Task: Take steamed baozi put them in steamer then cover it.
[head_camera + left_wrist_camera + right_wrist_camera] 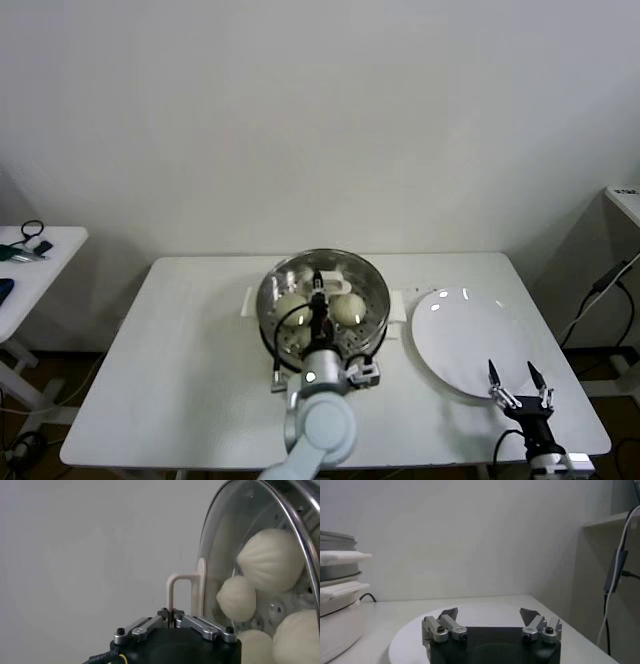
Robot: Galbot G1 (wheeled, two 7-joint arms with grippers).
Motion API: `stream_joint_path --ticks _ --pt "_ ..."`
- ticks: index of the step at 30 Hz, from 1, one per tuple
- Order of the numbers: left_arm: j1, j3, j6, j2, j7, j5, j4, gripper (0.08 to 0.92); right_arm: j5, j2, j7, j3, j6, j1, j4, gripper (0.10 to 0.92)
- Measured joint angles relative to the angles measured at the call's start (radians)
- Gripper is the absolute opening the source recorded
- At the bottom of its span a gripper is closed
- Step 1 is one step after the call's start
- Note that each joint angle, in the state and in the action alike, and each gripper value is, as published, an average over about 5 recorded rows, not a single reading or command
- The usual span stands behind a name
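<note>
The steamer stands at the table's middle back, with cream-white baozi inside. The clear glass cover lies over the steamer. My left gripper is shut on the cover's cream-white handle above the pot. In the left wrist view the gripper clamps the handle's leg, and several baozi show through the glass cover. My right gripper is open and empty over the near edge of the white plate; it also shows in the right wrist view.
The white plate lies on the table right of the steamer, whose white base shows in the right wrist view. A side table with cables stands far left. A shelf with a cable is at the right edge.
</note>
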Motion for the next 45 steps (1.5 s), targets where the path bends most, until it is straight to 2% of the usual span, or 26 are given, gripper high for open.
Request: stream_joint_path --ticks 14,17,27,33,40,45 --pt "0.01 -0.007 -0.009 -0.009 -0.014 0.015 0.014 0.133 0.001 -0.011 0.003 -0.012 0.011 0.001 0.0 0.823" --pt "0.014 0.001 -0.002 -0.004 -0.013 0.002 0.001 0.169 0.011 -0.014 0.008 -0.017 -0.001 -0.003 0.006 0.823" --pt "0.042 0.043 0.017 0.036 0.005 -0.095 -0.107 0.449 0.042 -0.019 0.051 -0.022 -0.044 -0.007 0.017 0.823" --pt "0.079 0.039 0.017 0.075 -0.019 -0.18 -0.197 0.622 0.044 -0.017 0.065 -0.027 -0.064 -0.008 0.022 0.823" --pt "0.165 -0.035 0.005 0.148 -0.118 -0.374 -0.305 0.802 0.031 -0.012 0.084 -0.025 -0.076 -0.004 0.04 0.823" --pt "0.231 -0.159 -0.108 0.199 -0.243 -0.624 -0.349 0.822 0.01 -0.014 0.084 -0.023 -0.086 -0.002 0.063 0.823"
